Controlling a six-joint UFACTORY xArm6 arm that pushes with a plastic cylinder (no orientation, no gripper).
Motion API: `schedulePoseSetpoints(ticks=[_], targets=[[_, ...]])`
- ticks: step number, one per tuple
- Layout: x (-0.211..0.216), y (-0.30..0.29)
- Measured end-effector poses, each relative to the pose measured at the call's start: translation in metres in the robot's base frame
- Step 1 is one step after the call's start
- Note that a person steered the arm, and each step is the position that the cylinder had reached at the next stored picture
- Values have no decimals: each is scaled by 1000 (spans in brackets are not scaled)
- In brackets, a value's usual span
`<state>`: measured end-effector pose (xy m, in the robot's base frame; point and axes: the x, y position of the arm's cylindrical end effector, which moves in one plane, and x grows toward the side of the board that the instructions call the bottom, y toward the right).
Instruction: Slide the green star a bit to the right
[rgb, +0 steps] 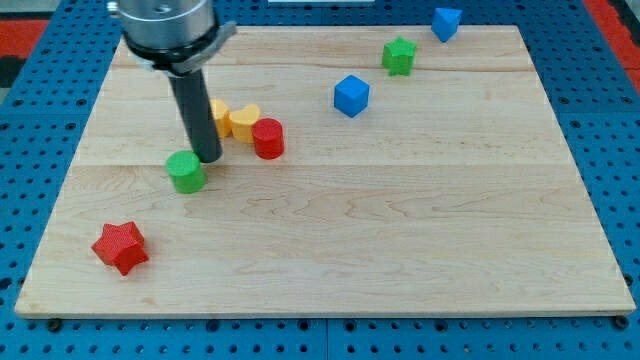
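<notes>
The green star (399, 55) sits near the view's top right on the wooden board (400, 230). My tip (208, 158) is far to its left, touching the board just right of a green cylinder (186, 172) and left of a red cylinder (268, 138). The rod rises from the tip to the arm's head at the view's top left.
A yellow heart-shaped block (243, 121) and an orange block (219, 113) lie just behind the rod. A blue cube (351, 95) sits left and below the green star. Another blue block (446, 22) is at the top right edge. A red star (121, 247) lies at the bottom left.
</notes>
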<state>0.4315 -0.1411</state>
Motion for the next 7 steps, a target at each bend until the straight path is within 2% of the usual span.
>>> schedulePoseSetpoints(ticks=[2,5,7], targets=[[26,-7],[26,-80],[49,-73]])
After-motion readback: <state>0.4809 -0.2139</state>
